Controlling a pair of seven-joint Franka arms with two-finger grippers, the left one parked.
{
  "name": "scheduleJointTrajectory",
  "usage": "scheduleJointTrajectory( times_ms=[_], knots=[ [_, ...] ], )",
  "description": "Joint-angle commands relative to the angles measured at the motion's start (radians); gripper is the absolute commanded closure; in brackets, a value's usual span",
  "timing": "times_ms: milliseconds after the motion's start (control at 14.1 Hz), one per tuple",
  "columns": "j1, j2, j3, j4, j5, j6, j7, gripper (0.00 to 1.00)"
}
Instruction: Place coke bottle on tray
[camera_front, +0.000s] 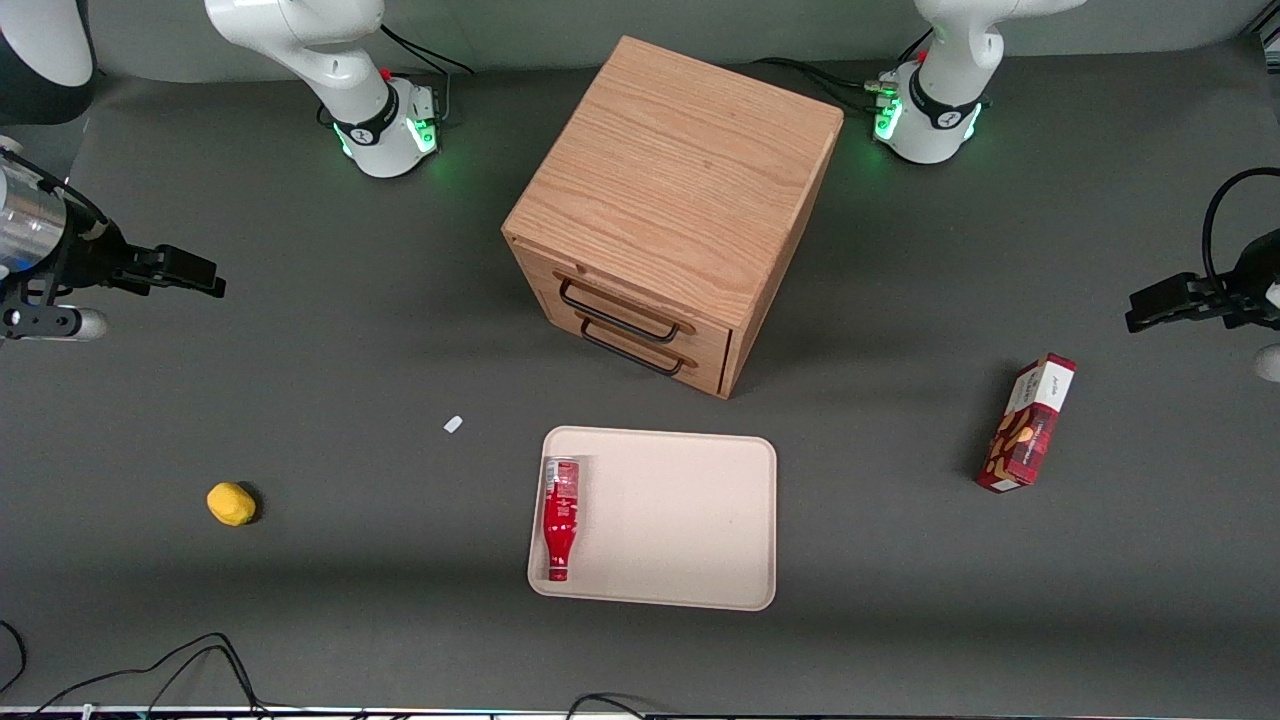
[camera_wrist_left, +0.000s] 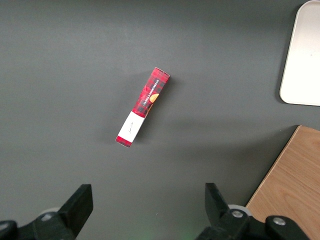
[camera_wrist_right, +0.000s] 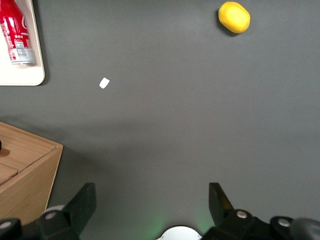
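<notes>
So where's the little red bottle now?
The bottle lies flat on the tray, along its edge toward the working arm; the open end effector is far off.

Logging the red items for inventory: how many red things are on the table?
2. The coke bottle lies on its side on the tray. The red snack box lies toward the parked arm's end. The pincer hangs open, empty, at the working arm's end.

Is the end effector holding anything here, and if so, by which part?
Nothing is held. The end effector is open and empty, up at the working arm's end of the table. The coke bottle lies on its side on the tray.
</notes>
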Motion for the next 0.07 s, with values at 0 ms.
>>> scheduleJointTrajectory(
  times_ms=[0],
  knots=[
    [-0.003,-0.004,0.006,0.0,-0.017,0.009,0.023,0.0]
  ],
)
